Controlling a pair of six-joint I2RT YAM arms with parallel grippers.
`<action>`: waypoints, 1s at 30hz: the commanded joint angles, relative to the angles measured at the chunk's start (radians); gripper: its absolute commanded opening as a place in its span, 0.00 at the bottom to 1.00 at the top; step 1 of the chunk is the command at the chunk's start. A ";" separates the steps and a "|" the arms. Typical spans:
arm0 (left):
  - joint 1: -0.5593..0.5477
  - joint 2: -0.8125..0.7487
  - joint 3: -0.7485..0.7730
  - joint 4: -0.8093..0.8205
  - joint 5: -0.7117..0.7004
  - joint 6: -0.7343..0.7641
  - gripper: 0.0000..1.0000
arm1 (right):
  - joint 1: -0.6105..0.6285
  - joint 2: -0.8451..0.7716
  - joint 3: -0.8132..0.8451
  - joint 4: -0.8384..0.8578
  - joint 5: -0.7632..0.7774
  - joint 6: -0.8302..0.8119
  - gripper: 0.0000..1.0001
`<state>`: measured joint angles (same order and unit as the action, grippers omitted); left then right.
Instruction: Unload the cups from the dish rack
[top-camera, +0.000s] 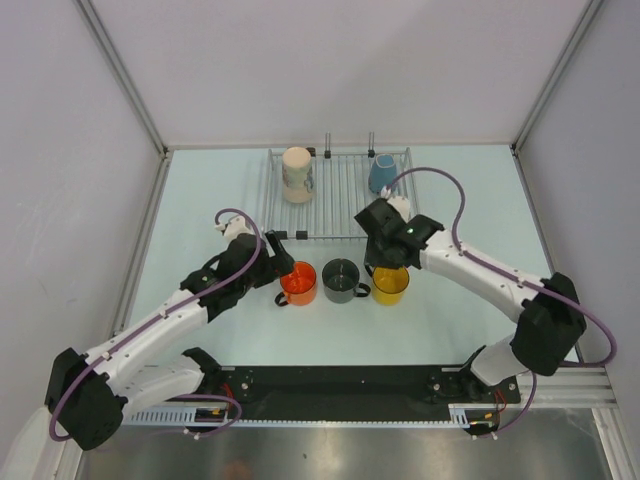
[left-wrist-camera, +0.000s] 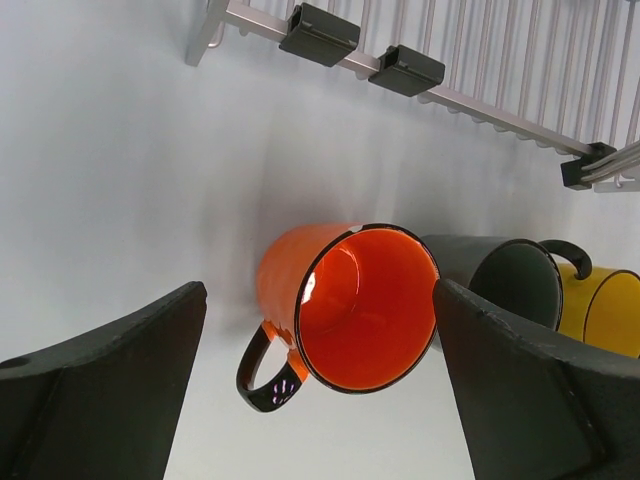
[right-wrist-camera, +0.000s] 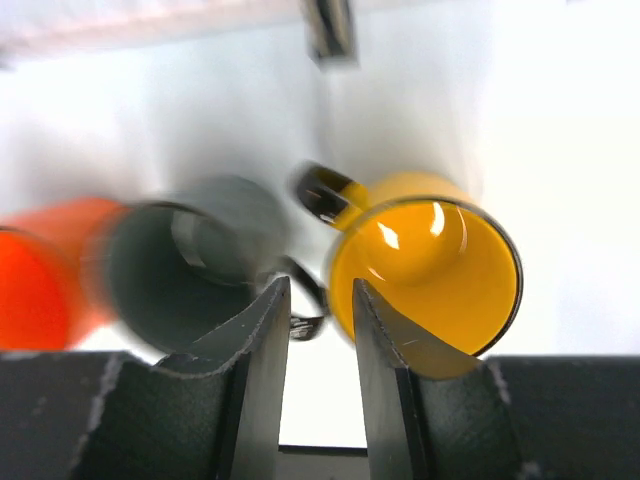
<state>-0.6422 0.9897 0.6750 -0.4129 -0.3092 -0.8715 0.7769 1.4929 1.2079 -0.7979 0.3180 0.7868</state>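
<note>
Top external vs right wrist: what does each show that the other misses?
Only top external: the cream mug and blue mug sitting on the rack. Only right wrist: the right gripper close up, its fingers slightly apart. Both: the orange mug, grey mug and yellow mug, upright in a row on the table.

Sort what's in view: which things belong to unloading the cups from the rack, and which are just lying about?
Job: rack; cream cup and blue cup lying on it; orange cup, grey cup and yellow cup off it, upright in a row.
Just there: table; base rail.
</note>
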 joint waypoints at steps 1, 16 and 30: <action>-0.008 -0.005 0.057 0.011 -0.044 0.029 1.00 | -0.002 -0.129 0.162 -0.041 0.104 -0.058 0.37; -0.007 0.348 0.537 -0.026 -0.148 0.264 1.00 | -0.103 -0.521 -0.232 0.474 0.118 -0.308 0.68; 0.021 0.531 0.741 -0.098 -0.157 0.252 1.00 | -0.177 -0.124 -0.006 0.574 0.227 -0.442 0.83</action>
<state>-0.6338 1.5646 1.4742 -0.4908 -0.4522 -0.5781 0.6449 1.2186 1.0554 -0.3283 0.4866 0.4248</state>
